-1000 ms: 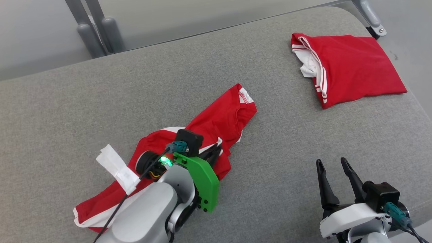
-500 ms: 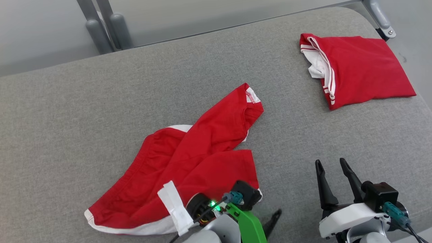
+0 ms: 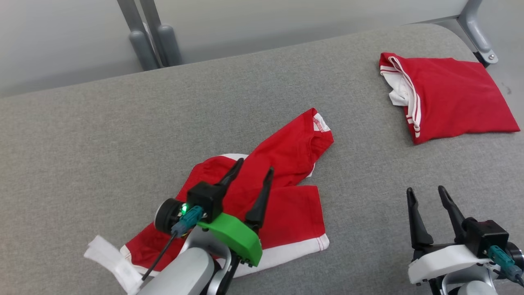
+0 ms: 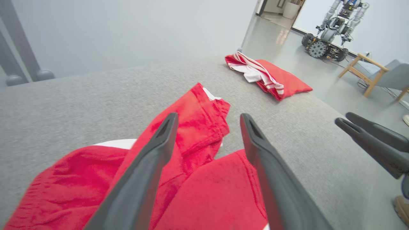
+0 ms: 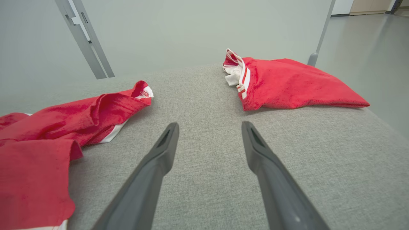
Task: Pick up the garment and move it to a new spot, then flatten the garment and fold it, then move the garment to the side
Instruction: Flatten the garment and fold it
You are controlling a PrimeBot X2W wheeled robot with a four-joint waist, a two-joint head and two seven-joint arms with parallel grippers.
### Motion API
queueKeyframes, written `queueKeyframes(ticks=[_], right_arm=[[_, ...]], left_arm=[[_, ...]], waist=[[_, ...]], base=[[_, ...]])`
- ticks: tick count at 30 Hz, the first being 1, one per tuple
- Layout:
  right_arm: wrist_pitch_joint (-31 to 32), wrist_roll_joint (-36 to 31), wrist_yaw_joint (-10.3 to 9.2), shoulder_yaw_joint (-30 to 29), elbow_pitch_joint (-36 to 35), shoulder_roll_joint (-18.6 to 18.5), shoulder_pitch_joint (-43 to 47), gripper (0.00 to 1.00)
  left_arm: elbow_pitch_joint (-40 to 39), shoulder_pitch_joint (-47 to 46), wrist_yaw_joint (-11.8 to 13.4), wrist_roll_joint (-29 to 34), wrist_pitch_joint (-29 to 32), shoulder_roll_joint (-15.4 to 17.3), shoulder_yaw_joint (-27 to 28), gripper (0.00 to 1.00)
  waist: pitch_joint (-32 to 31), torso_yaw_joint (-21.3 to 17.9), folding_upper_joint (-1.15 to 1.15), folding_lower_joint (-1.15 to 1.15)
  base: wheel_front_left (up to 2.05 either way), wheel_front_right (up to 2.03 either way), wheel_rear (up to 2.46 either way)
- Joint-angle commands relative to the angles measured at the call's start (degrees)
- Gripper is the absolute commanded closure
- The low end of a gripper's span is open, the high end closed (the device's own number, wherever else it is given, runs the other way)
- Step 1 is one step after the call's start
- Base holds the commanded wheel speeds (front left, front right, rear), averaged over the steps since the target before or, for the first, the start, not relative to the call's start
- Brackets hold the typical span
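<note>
My left claw (image 3: pixel 254 164) is in the lower middle of the head view. Its fingers are spread wide and point toward the top of the frame, and there is nothing between them. In the left wrist view this claw (image 4: pixel 208 115) frames the garment (image 4: pixel 207 179), which fills the bottom of that picture. I cannot tell if the tips touch the cloth.

The garment (image 3: pixel 286 205) is red with white hems. It lies crumpled on the grey surface (image 3: pixel 123 135), from the lower left of the head view up to the centre, with one narrow part reaching to the upper right. It is not flat: one layer lies across another.

My right claw (image 3: pixel 425 189) is at the lower right, well apart from the garment, also wide and holding nothing. In its own view the claw (image 5: pixel 210 124) is over bare surface, and the garment (image 5: pixel 38 127) is at the left edge.

A folded cloth (image 3: pixel 450 98), red with white stripes, lies in the upper right corner of the surface, far from both claws
</note>
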Motion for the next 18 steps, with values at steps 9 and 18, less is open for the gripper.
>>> queueKeyframes(ticks=[9, 18], right_arm=[[-0.16, -1.16, -0.02, -2.16, -3.45, -3.58, 2.27, 0.0], [-0.16, -0.91, -0.02, -2.24, -3.39, -3.42, 4.83, 0.0]], left_arm=[[-4.5, 10.58, 7.33, 4.44, -6.31, 7.19, 9.95, 0.0], [-8.97, 25.44, 0.62, 9.95, -6.27, 6.33, 26.53, 0.0]], waist=[[-6.59, 8.64, 0.0, 0.0], [-9.79, 14.11, 0.0, 0.0]], base=[[0.0, 0.0, 0.0], [0.0, 0.0, 0.0]])
